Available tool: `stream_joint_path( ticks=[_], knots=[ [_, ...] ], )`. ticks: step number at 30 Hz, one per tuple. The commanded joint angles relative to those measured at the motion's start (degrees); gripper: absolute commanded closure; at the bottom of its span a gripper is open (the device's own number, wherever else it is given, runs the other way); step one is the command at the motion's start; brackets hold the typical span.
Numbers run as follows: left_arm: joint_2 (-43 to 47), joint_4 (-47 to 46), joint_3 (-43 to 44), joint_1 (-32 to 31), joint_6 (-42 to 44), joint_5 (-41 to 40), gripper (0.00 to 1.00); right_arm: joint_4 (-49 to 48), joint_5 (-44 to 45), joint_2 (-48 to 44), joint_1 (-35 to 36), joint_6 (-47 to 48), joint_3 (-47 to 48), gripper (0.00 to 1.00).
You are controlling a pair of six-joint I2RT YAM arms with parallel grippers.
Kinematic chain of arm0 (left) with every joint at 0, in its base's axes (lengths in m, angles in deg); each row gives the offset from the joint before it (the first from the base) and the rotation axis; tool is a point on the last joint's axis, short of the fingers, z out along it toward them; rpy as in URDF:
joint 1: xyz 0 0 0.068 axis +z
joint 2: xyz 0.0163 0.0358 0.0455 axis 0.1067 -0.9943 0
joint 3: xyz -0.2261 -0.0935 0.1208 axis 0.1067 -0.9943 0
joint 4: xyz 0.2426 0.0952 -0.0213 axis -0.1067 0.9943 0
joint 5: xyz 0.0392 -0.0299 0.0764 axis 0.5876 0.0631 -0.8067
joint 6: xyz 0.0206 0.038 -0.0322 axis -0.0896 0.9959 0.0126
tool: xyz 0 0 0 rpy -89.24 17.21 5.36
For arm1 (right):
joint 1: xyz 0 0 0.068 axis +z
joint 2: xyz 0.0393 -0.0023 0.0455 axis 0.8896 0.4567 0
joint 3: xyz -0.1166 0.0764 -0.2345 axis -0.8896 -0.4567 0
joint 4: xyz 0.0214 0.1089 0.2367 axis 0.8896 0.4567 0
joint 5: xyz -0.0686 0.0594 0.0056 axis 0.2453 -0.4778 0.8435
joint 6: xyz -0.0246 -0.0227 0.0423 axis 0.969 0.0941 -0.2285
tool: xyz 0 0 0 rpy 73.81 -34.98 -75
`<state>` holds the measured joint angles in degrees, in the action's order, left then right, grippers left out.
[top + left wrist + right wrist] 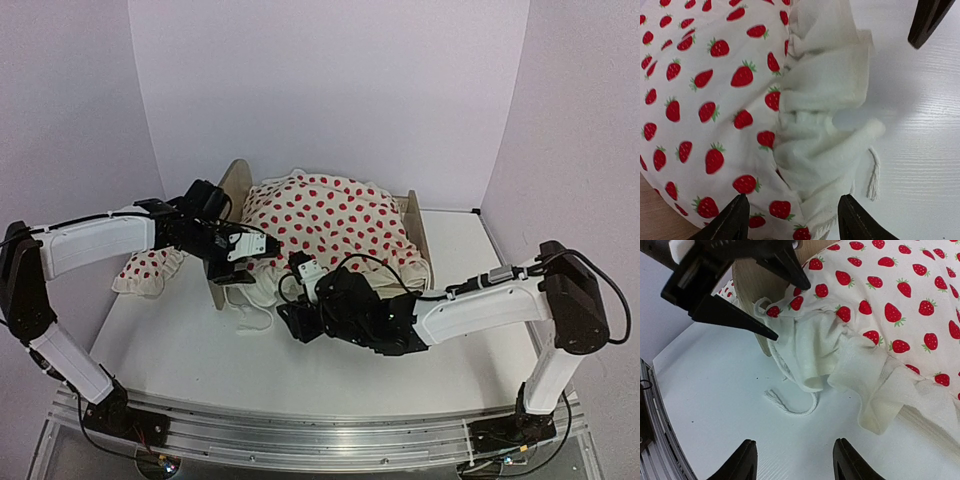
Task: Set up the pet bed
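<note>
Nearest the arm bases, my right gripper (794, 442) hangs low over the white table (715, 405). Its jaws are released, with nothing between them. My guess is that it sits just short of the cloth so it can reach in for the hem.

Just beyond its tips a loose white cord (790, 407) curls on the table, trailing from the frill (810, 355) of the strawberry blanket (320, 215). The frill sags off the bed's near side onto the table, so this edge looks untidy rather than tucked.

Next out, my left gripper (792, 200) comes in from the left. Its jaws are also spread and grasp nothing. The tips straddle the frilled corner by the headboard (236, 180). The lower tip is touching the cloth or just beside it, I can't tell which. It is probably placed there to pinch that corner while the other arm handles the hem.

The pet bed (216, 292) stands mid-table between my two arms, headboard to my left and footboard (418, 228) to my right. The blanket is heaped over it in a mound rather than lying flat. The mattress is fully hidden.

The pillow (145, 270) lies on the table outside the frame, left of the headboard. It is not in the bed, so I judge the setup only partly done: blanket on but bunched, pillow not yet placed. The risk is the cord or frill snagging on a finger.
</note>
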<state>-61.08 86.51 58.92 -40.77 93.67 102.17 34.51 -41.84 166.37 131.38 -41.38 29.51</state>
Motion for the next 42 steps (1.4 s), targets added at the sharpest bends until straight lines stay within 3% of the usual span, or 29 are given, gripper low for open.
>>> stream_joint_path(
  ticks=[1,4,8,18,21,25,28,31,37,42],
  knots=[
    [-1.3,4.4,6.2,-5.0,-6.8,-7.3,0.38,-1.5,2.2,-4.0,0.4,0.3,-1.2,0.48],
    [-5.8,12.8,10.7,-4.1,-7.2,-9.8,0.37,-1.5,2.6,-4.4,0.4,0.8,-1.7,0.46],
    [-6.0,17.2,10.9,-4.0,-2.5,-10.5,0.32,-1.5,2.9,-4.6,0.4,1.4,-1.9,0.45],
    [-13.4,11.7,10.9,-1.1,-0.7,-11.1,0.31,-2.3,1.7,-4.2,0.4,0.8,-2.2,0.44],
    [-15.5,11.4,9.8,-1.0,-2.3,-9.3,0.37,-2.7,2.0,-4.5,0.4,0.1,-3.2,0.44],
    [-17.6,11.4,8.4,-1.0,-4.1,-7.6,0.53,-3.2,2.2,-5.3,0.4,-0.9,-4.4,0.44],
    [-18.0,13.6,11.0,-1.0,-6.4,-6.0,0.81,-3.2,2.6,-6.2,0.4,-1.2,-5.3,0.44],
    [-17.5,17.3,16.3,-1.0,-9.1,-3.6,0.99,-3.3,3.0,-6.5,0.4,-1.2,-5.9,0.44],
    [-17.4,25.4,27.5,-1.1,-15.5,2.0,1.00,-7.2,-1.2,-3.3,0.5,0.3,-5.7,0.46],
    [-17.2,30.0,36.5,-2.0,-18.3,4.8,1.00,-25.8,-4.0,3.4,0.6,5.8,-8.8,0.48]
  ],
)
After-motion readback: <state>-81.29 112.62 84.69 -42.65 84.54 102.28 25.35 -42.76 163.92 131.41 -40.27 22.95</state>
